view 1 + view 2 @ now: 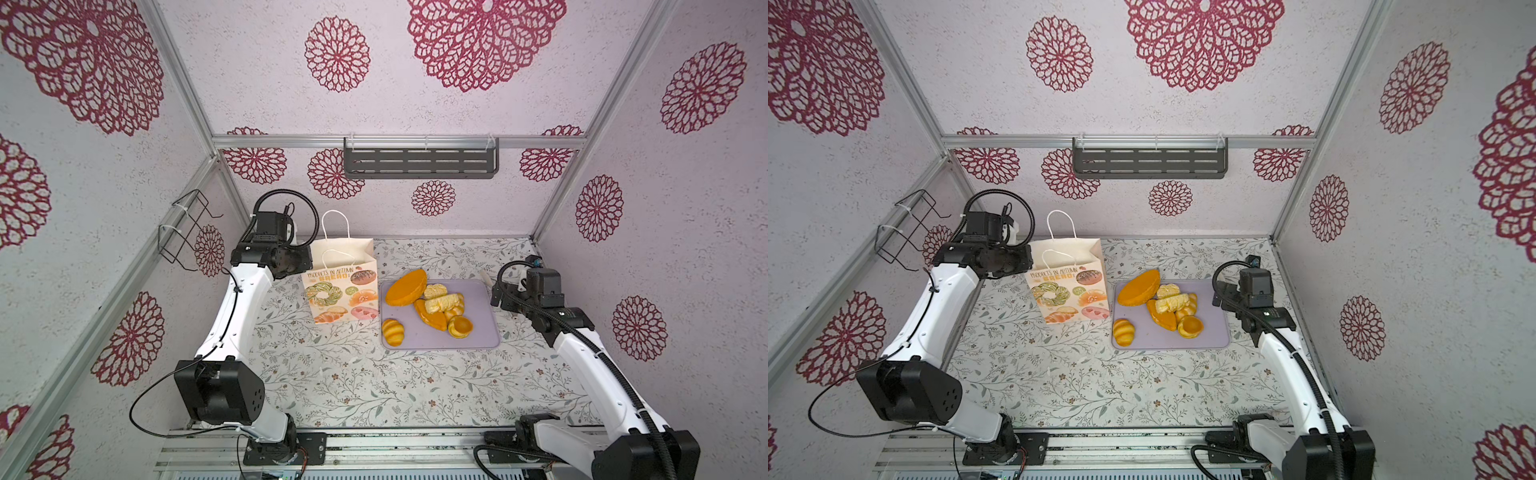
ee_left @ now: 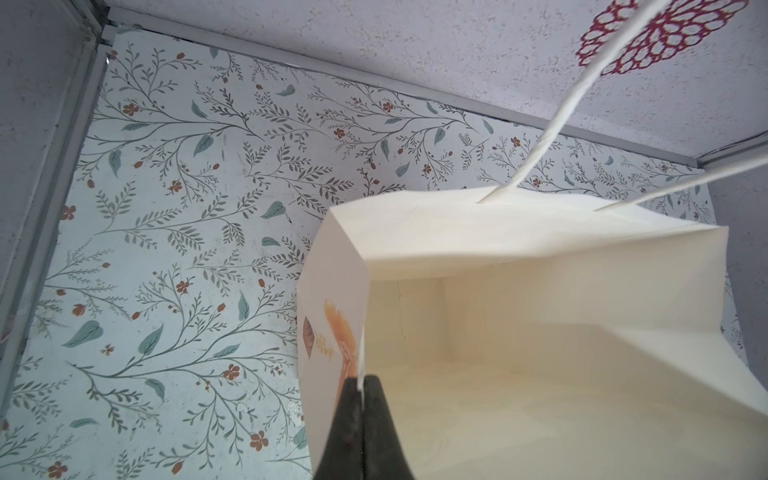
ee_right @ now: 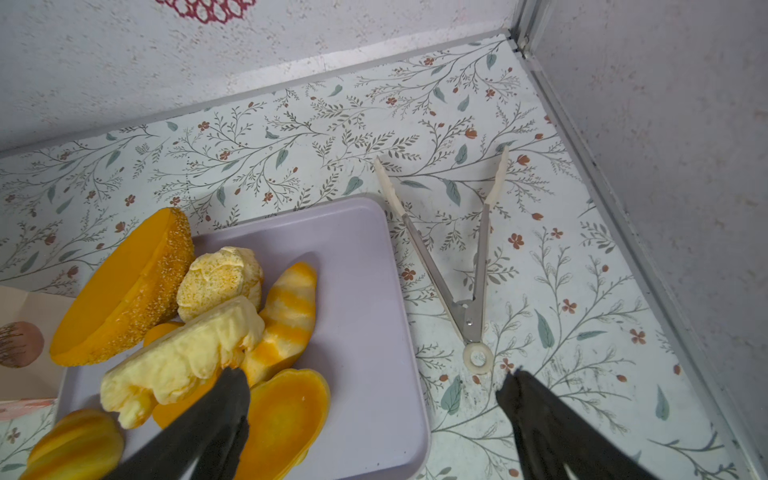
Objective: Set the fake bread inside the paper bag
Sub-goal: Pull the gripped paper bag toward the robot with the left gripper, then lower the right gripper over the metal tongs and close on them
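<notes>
The paper bag (image 1: 340,291) (image 1: 1069,291) stands open and upright at the back left of the table. In the left wrist view my left gripper (image 2: 363,386) is shut on the top rim of the bag (image 2: 540,332), whose inside shows nothing in it. The fake bread, several orange, yellow and cream pieces (image 1: 432,303) (image 1: 1167,303), lies on a lilac tray (image 1: 482,332) right of the bag. A striped bun (image 1: 392,331) sits at the tray's front left corner. My right gripper (image 3: 374,376) hangs open above the tray's right edge (image 3: 399,291), beside the pile (image 3: 187,357), holding nothing.
Metal tongs (image 3: 469,282) lie spread on the table just right of the tray, near the right wall. A wire rack (image 1: 183,232) hangs on the left wall and a dark shelf (image 1: 419,160) on the back wall.
</notes>
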Controlling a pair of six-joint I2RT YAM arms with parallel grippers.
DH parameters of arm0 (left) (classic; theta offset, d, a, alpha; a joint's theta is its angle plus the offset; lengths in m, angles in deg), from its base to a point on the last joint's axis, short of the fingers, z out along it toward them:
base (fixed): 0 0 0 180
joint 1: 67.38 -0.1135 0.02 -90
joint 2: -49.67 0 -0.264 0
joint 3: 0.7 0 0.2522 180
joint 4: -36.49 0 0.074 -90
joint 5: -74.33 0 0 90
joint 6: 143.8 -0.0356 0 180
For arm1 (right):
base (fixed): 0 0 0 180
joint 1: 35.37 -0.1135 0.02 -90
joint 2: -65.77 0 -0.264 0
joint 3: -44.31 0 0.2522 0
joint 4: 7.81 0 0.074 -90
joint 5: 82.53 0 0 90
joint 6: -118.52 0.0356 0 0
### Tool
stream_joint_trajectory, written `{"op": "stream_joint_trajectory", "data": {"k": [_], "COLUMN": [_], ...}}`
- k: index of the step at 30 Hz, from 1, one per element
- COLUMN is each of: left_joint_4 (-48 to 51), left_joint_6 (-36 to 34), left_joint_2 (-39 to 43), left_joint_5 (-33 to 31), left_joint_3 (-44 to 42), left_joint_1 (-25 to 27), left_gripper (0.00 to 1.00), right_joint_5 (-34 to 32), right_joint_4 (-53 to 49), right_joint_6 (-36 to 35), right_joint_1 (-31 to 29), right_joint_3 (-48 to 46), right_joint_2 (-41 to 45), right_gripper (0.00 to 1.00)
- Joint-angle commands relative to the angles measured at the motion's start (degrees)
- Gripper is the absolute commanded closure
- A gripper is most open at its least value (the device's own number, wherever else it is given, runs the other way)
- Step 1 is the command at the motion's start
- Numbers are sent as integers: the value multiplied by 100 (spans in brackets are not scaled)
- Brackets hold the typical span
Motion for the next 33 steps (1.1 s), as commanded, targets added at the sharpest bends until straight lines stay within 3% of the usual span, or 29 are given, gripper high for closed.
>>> {"op": "stream_joint_trajectory", "data": {"k": [1,11,20,33], "left_joint_4": [-97,-332,-346,-344], "left_joint_6": [-245,-250,-154,-27], "left_joint_2": [292,413,567,554], "left_joint_5": [-9,-16,-275,-364], "left_joint_3": [-160,-642,-630,-647], "left_joint_1": [25,30,24,24], "left_gripper": [100,100,83,80], "right_joint_5": [-237,-26,-209,104], "right_joint_4": [142,-70,-471,-936], "right_joint_6": [-283,-884,-1685,-2092], "right_joint_1": [28,47,105,777], "right_joint_3": [173,441,954,1446], "right_joint_2": [42,-264,-850,-1979], "right_gripper": [1,1,1,1]}}
